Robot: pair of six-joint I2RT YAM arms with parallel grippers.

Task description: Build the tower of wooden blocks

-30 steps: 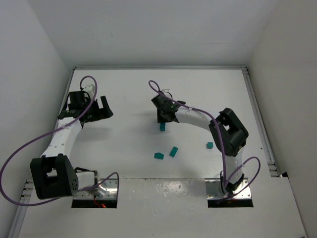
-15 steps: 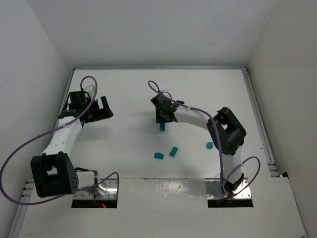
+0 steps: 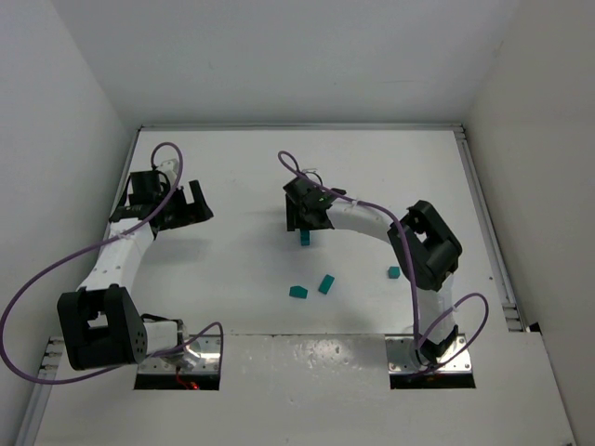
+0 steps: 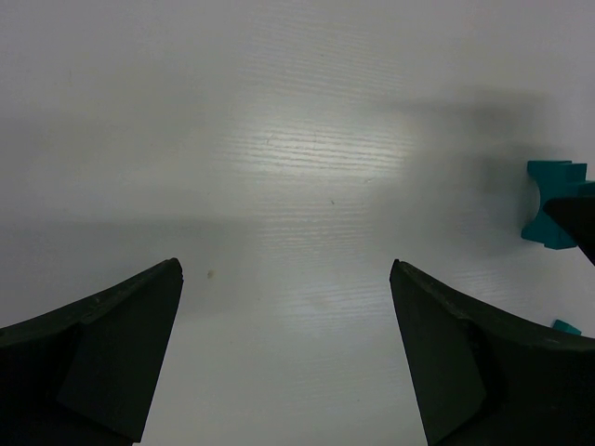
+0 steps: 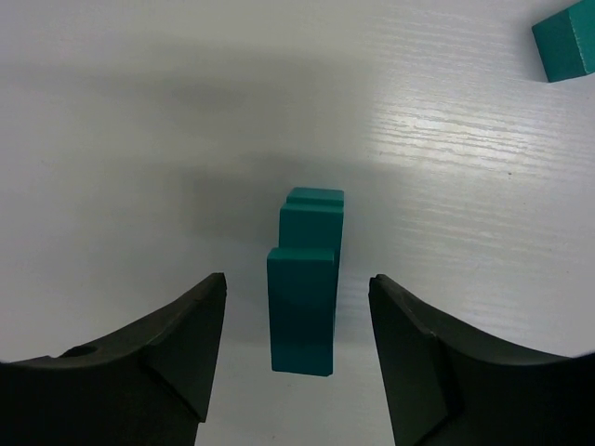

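Straddling tower [image 5: 302, 321], right gripper [image 5: 297, 279] spread, fingers [image 5: 167, 362] apart from it. Left gripper [image 4: 284, 267] spread wide over table [image 4: 297, 111]. Four loose blocks [image 3: 297, 292] scattered nearby.

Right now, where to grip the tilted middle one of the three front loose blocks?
Come straight down on the tilted block and pinch its two long side faces, squared to its diagonal lie. It lies flat and apart from the neighbouring block, so both faces look reachable.
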